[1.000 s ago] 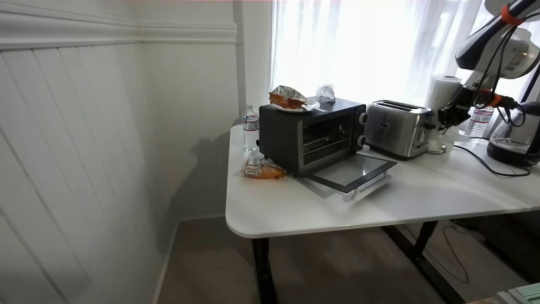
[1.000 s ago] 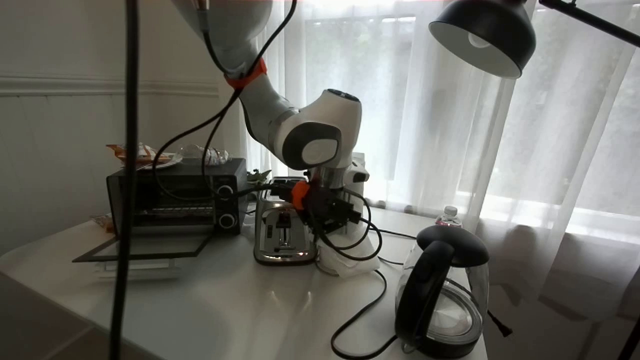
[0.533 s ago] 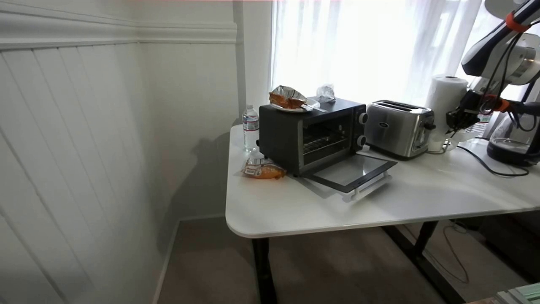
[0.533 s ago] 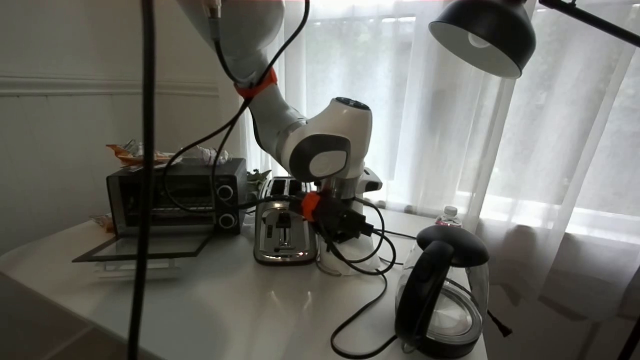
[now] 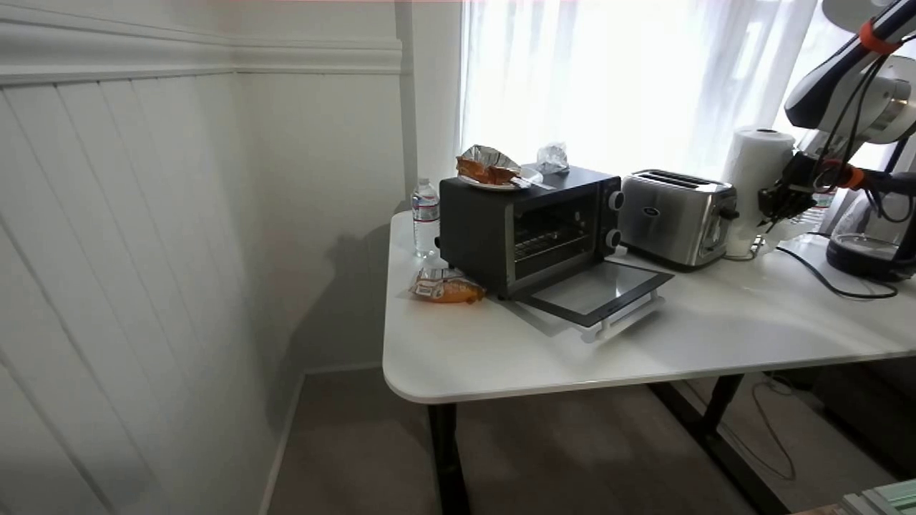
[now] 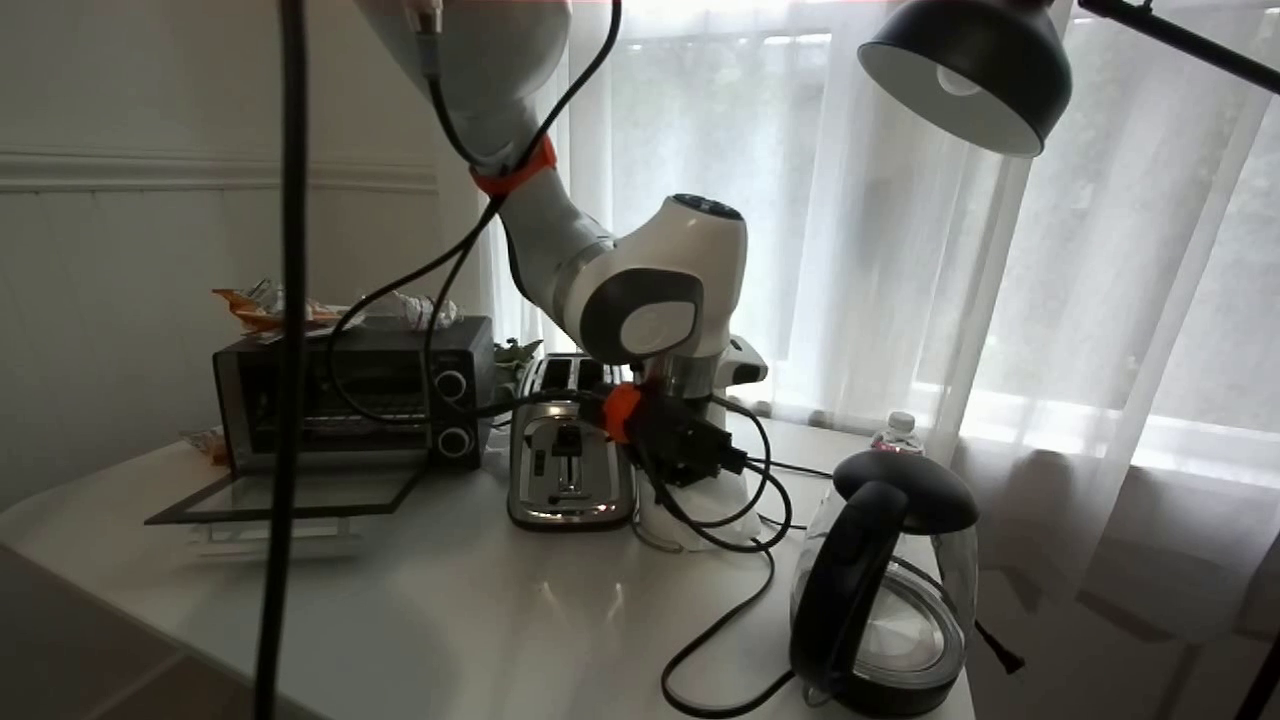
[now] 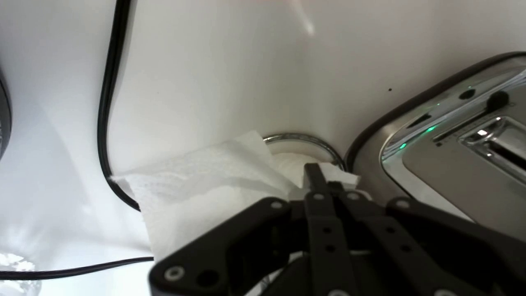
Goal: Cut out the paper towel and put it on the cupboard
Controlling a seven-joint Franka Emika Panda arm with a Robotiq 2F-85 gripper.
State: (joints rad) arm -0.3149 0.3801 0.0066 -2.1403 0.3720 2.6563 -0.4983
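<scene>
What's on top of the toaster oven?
On the toaster oven: a white plate bearing an orange-silver wrapper, plus a thin pale item, unidentifiable; beside the plate, a crumpled shiny bundle. Surface underneath is covered; wrapper's contents unclear.

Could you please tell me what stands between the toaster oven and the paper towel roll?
In an exterior view, the silver toaster stands between the toaster oven and the paper towel roll.

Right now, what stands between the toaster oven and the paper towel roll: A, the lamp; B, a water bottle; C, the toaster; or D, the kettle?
C: in an exterior view, the silver toaster has the toaster oven on one side and the paper towel roll on the other.
</scene>
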